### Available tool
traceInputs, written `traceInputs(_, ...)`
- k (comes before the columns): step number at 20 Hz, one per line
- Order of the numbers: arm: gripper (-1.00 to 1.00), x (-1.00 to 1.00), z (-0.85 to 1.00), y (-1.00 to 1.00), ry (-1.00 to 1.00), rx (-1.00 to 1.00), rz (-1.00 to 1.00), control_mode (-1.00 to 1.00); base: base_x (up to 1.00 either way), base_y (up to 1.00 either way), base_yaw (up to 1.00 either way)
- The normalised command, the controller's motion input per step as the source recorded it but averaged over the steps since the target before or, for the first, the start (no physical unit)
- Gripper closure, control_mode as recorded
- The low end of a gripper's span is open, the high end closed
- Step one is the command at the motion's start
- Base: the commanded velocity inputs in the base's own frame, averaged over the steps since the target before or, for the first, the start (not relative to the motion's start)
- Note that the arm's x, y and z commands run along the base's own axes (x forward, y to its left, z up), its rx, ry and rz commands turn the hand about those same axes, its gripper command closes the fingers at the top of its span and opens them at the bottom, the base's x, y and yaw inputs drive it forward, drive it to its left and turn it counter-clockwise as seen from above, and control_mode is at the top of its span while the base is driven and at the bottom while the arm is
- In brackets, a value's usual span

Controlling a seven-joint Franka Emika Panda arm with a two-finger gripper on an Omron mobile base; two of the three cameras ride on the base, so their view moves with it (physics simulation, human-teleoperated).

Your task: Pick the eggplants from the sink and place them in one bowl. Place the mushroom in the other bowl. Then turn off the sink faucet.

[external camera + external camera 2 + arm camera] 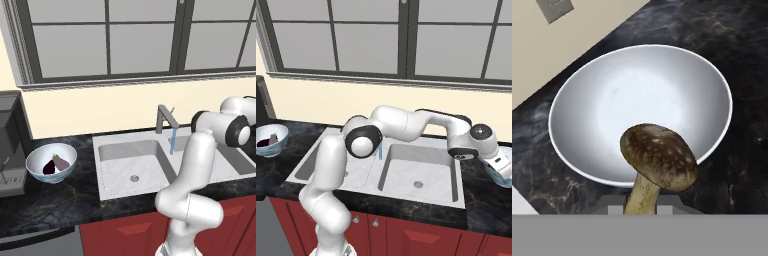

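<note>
My gripper (642, 208) is shut on the pale stem of the brown-capped mushroom (659, 156), which hangs over an empty white bowl (587, 100) on the dark counter. In the right base view the arm stretches to the far right, with the hand (500, 162) over that bowl (504, 179), which it partly hides. Both eggplants (56, 163) lie in the other white bowl (35, 160) left of the sink (125, 162). The grey faucet (164, 118) stands behind the sink, and a thin blue stream of water (173, 141) runs from its spout.
A dark appliance (10, 150) stands on the counter at the far left. A window and a cream wall run behind the sink. Red cabinet fronts (421, 232) lie below the counter edge. The arm's links span over the right basin (421, 170).
</note>
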Motion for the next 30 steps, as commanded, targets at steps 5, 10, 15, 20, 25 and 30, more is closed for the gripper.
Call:
traceInputs(5,-1.00,0.19,-0.13,-0.01,0.01,0.00,0.00,-1.00,0.00,0.00,0.00)
traceInputs(10,-1.00,0.00,0.09,-0.10,-0.04,0.00,-0.01,-1.00,0.00,0.00,0.00)
traceInputs(15,-1.00,0.07,0.00,-0.04,-0.01,0.00,0.00,-1.00,0.00,0.00,0.00)
traceInputs(20,-1.00,0.39,-0.15,-0.02,-0.07,-0.01,-0.02,-1.00,0.00,0.00,0.00)
traceInputs(25,-1.00,0.59,-0.51,-0.33,-0.33,-0.01,-0.07,-1.00,0.00,0.00,0.00)
traceInputs(30,-1.00,0.21,0.25,-0.78,-0.38,0.00,-0.02,-1.00,0.00,0.00,0.00)
